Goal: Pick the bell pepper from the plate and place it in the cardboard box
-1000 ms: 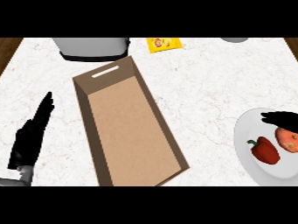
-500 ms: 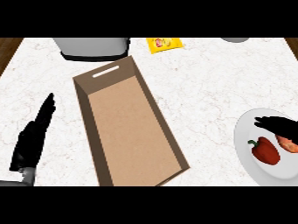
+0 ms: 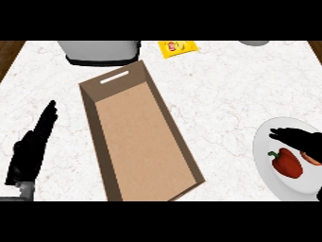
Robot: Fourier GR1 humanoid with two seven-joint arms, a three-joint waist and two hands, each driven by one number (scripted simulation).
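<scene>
One hand moved: your right hand (image 3: 315,147) slid down plate (image 3: 275,182), fingers spread over the fruit beside bell pepper (image 3: 287,163), not gripping; cardboard box (image 3: 139,137) unfilled; left hand (image 3: 32,146) flat, resting.

You see two matte black hands. Your left hand (image 3: 29,150) is a long, narrow, flat-looking shape tapering to slim pointed fingers, with no markings visible on it. At its base a short grey cylindrical wrist piece joins a grey forearm. Your right hand (image 3: 315,146) is the same plain black, broader, its fingers tapered.
</scene>
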